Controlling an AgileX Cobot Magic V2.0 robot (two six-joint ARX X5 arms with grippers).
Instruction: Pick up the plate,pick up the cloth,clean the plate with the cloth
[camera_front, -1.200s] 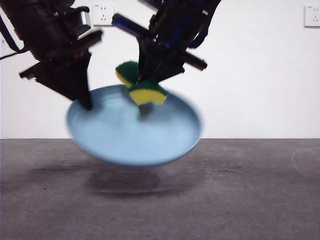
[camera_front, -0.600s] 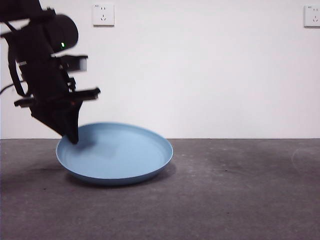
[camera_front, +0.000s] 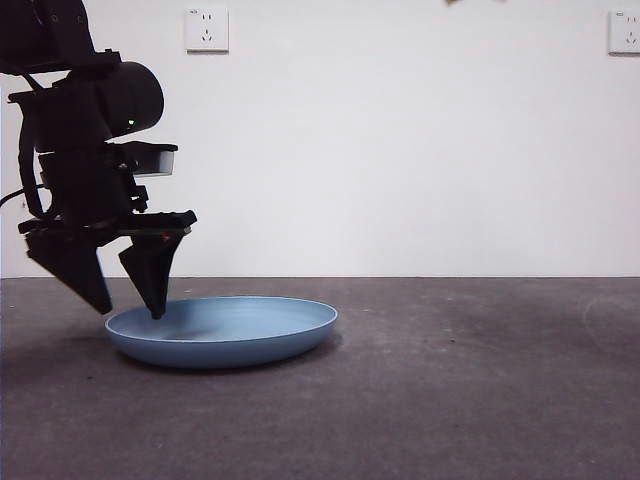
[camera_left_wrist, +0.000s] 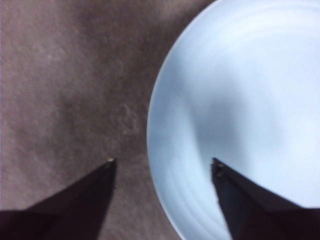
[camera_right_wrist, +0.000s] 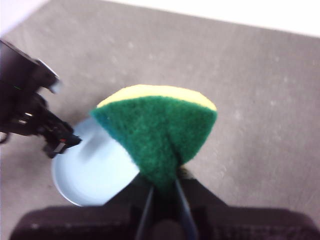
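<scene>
Flat on the grey table (camera_front: 480, 400), at about seven o'clock in the front view: light-blue plastic plate (camera_front: 222, 331), round and shallow, raised rim level all round. Above its nine o'clock edge, left gripper (camera_front: 130, 312), jaws spread wide and pointing down, one tip outside the rim over bare table, the other tip over the plate's inner floor near the rim; contact between that inner tip and the plastic not clear enough to call. Same straddle in the left wrist view: rim of the plate (camera_left_wrist: 240, 110) running between the two dark jaws of the left gripper (camera_left_wrist: 162, 161), nothing pinched. Above the plate's far left edge in the front view: the bulky black arm body with a small green light. High above and well apart from the plate, right gripper (camera_right_wrist: 162, 187), jaws pressed onto a sponge (camera_right_wrist: 157, 127), dark green scouring face toward the camera, yellow foam showing along the upper edge, folded or squeezed to a narrow point at the grip. Below it in the right wrist view, at about eight o'clock: part of the plate (camera_right_wrist: 92, 172) with the left arm beside it, sponge hiding the plate's nearer side. On the white wall behind: one socket (camera_front: 206, 29) at eleven o'clock, a second socket (camera_front: 624, 31) at two o'clock.
</scene>
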